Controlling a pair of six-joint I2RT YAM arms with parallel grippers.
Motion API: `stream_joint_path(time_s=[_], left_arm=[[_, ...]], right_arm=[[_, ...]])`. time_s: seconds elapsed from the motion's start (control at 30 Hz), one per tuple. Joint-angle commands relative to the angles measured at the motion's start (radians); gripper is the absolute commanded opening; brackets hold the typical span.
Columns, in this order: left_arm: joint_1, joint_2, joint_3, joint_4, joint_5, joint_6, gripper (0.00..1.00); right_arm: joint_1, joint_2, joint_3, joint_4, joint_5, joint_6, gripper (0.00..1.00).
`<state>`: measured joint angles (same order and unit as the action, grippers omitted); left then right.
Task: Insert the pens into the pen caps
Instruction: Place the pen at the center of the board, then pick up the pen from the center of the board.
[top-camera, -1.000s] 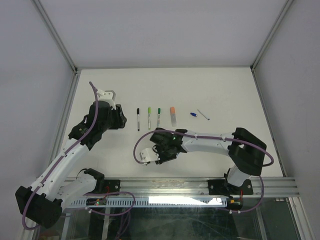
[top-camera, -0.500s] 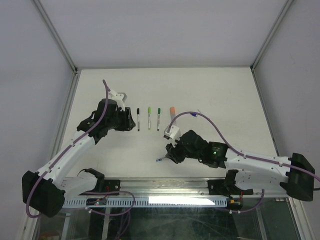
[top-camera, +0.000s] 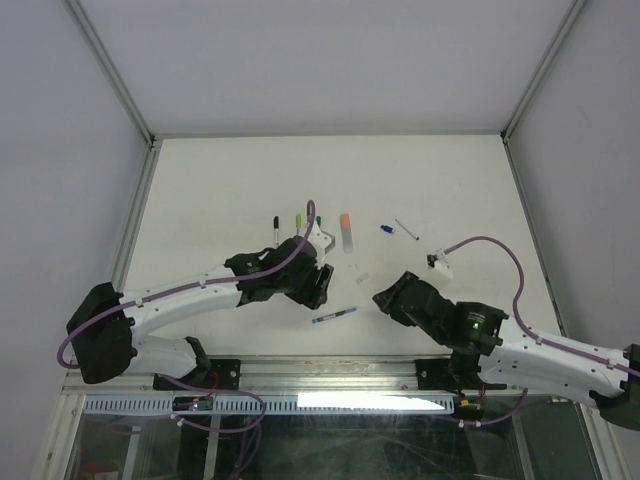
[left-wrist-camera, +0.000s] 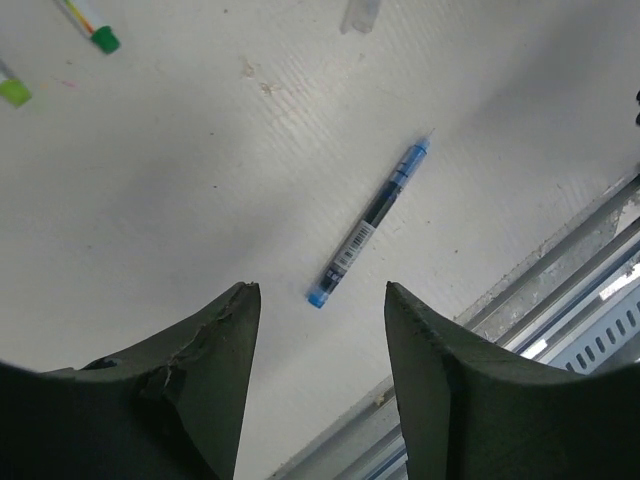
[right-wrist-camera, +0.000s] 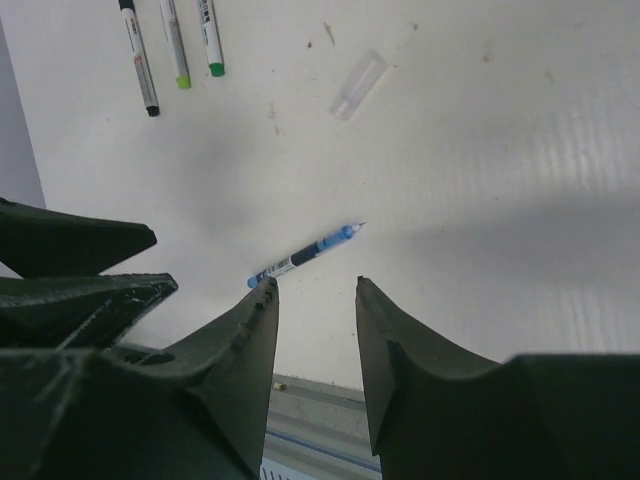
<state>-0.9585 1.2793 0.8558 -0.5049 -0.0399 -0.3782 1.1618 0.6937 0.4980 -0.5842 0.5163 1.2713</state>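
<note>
Lying loose near the desk's (top-camera: 250, 180) near edge, a blue pen (top-camera: 333, 316) rests untouched between the left gripper (left-wrist-camera: 320, 290) and right gripper (right-wrist-camera: 315, 284), both with jaws apart and empty; three other pens (right-wrist-camera: 172, 45) lie side by side farther back.

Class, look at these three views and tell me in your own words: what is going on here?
Two robot arms are set to put pens into caps. The left gripper and the right gripper are both open and empty, each pointing at a blue pen lying loose near the front edge of the table. Farther back, three pens lie in a row, and a clear cap lies alone.
</note>
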Motion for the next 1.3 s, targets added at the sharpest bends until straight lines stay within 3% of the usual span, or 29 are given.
stream_joint_path(time_s=[0.0,0.23,0.63,0.8,1.0,1.27], left_arm=[[-0.074,0.052,0.006,0.121,-0.058,0.040,0.54],[-0.130,0.190,0.041,0.154,-0.061,0.133,0.55],[-0.181,0.351,0.084,0.119,-0.050,0.214,0.49],[-0.222,0.398,0.092,0.096,-0.095,0.211,0.39],[-0.262,0.434,0.096,0.055,-0.146,0.203,0.19],[-0.281,0.404,0.057,0.062,-0.163,0.053,0.12]], right_arm=[[0.002,-0.136,-0.039,-0.112,0.096,0.205,0.40],[0.001,-0.227,-0.077,-0.102,0.033,0.121,0.40],[0.001,-0.141,-0.051,-0.063,0.009,0.064,0.40],[0.001,-0.116,-0.049,-0.054,0.005,0.068,0.40],[0.002,-0.115,-0.060,-0.055,0.001,0.093,0.40],[0.001,-0.052,-0.065,-0.017,-0.021,0.090,0.39]])
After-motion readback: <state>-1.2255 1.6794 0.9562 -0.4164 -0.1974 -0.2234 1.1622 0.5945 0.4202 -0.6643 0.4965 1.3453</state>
